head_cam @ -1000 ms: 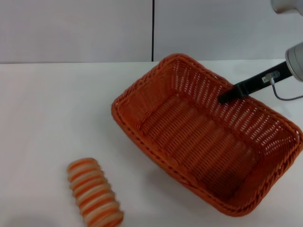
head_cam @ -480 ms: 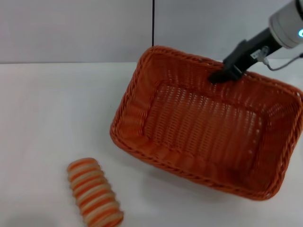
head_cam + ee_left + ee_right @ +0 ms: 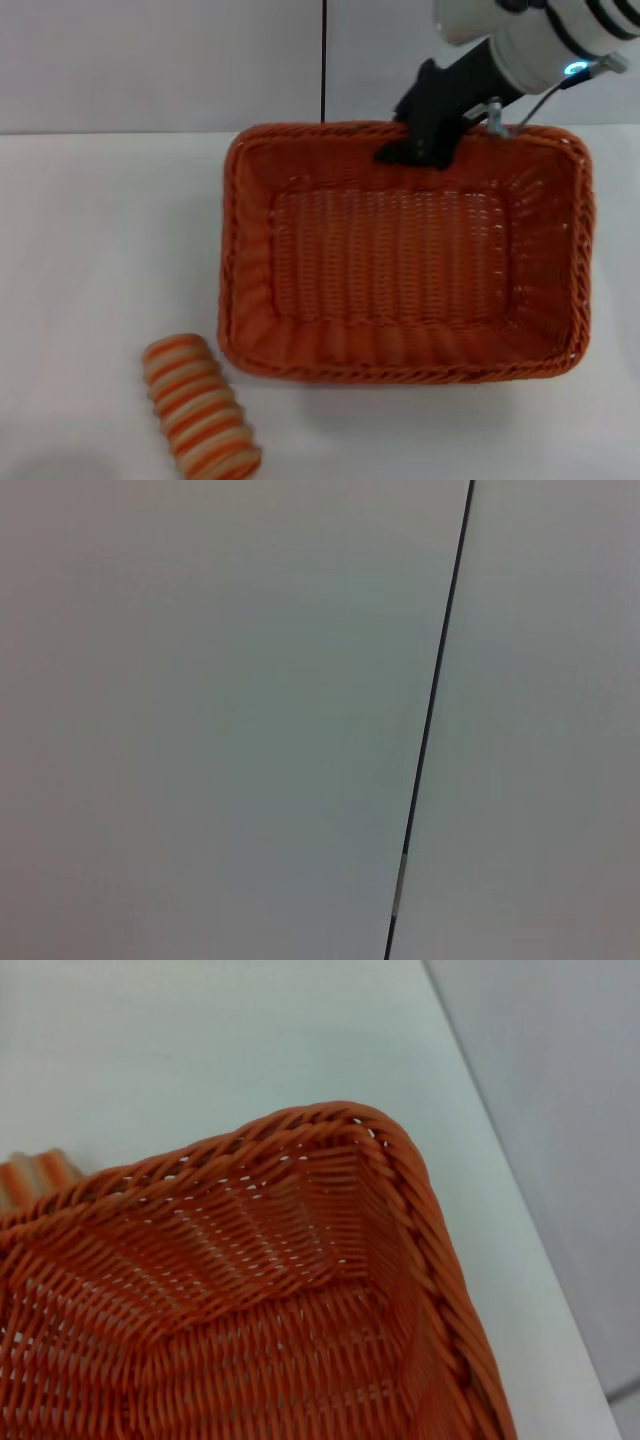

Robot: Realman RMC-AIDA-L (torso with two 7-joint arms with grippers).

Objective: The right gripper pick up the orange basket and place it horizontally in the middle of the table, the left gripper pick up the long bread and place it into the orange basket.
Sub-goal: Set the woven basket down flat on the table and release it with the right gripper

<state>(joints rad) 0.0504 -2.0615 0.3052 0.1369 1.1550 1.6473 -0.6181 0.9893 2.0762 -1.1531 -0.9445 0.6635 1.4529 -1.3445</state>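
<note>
A plain white table point(image 3: 100, 230) fills most of the head view, with a pale grey wall point(image 3: 160, 60) behind it and a thin dark seam point(image 3: 323, 60) running down the wall at upper centre. The orange basket point(image 3: 400, 260) sits right of centre in the frame, long sides running across the picture, open side up. At the middle of its far rim, near the top of the frame, the right gripper point(image 3: 405, 152) comes in from the upper right on a white arm; its black fingers are closed on the braided rim, pinching the far wall. The long bread point(image 3: 200, 405) lies on the table in the lower left of the frame, striped side up, angled, just beside the basket's near left corner but apart from it.

The right wrist view shows a corner of the basket and a sliver of the bread point(image 3: 30, 1175) beyond it.

The left gripper appears in no view; its wrist camera sees only wall.
</note>
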